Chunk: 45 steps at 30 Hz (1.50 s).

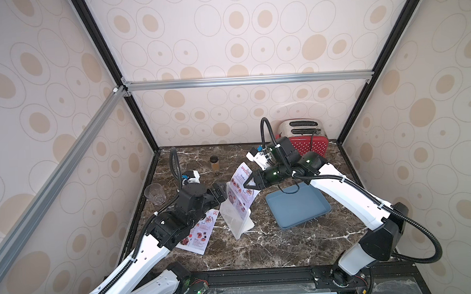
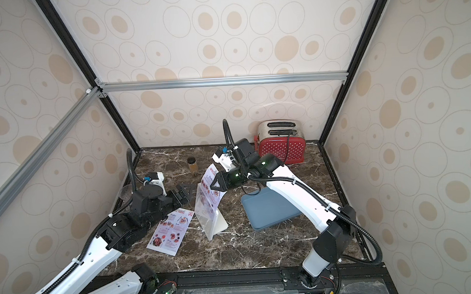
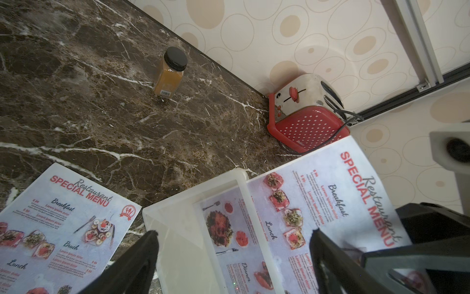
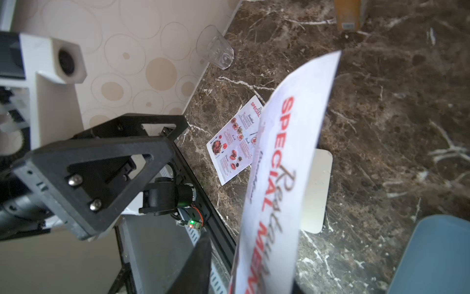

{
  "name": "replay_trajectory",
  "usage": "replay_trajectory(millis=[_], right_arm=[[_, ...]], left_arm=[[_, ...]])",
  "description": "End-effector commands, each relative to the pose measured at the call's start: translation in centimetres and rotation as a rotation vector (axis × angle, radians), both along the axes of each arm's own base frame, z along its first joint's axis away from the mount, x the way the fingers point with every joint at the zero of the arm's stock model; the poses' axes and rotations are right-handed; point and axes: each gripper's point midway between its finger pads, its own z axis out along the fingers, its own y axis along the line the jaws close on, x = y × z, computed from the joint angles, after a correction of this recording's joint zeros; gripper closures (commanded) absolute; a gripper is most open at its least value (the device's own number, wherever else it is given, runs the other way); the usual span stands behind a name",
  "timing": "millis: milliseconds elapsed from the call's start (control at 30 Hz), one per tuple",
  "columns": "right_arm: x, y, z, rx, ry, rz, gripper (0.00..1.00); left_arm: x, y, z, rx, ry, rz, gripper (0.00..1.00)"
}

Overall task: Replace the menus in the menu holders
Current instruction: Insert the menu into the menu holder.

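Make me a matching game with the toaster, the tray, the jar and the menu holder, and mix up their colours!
Things:
1. toaster
2. tray
3. jar
4. menu holder

Colours:
A. grey-blue
B. clear-whitish
C. red with white dots, shiny metal top
D. orange-brown inside, black lid

Pairs: 1-C, 2-A, 3-D, 4-B
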Motion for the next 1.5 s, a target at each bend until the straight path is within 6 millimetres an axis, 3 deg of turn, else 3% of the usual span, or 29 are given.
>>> replay_trajectory(millis=[0, 200, 533, 933, 1133, 1467], right_arm=[[0.2, -0.8, 1.0, -0.052, -0.052, -0.013, 0.58], [0.8, -1.1, 0.6, -0.106, -0.051, -0.024, 0.57], [1.1, -0.4, 1.2, -0.109, -0.032, -0.014, 0.87], [0.3, 0.7, -0.4, -0.086, -0.004, -0.042, 0.92], [-0.3, 1.3, -0.9, -0.078, 0.017, -0.028, 0.91], [-1.0, 2.2, -3.6, -0.120, 0.059, -0.006, 0.86]], left_arm=[[-0.1, 0.8, 0.6, 0.007, -0.016, 0.024, 0.08], [-0.1, 0.7, 0.7, 0.008, -0.017, 0.020, 0.08], [-0.1, 0.8, 0.8, 0.013, -0.020, 0.019, 0.08], [-0.2, 1.1, 0.6, 0.015, -0.013, 0.034, 0.09], [-0.1, 1.0, 0.6, 0.014, -0.013, 0.035, 0.09], [0.0, 0.7, 0.5, 0.013, -0.006, 0.026, 0.09]])
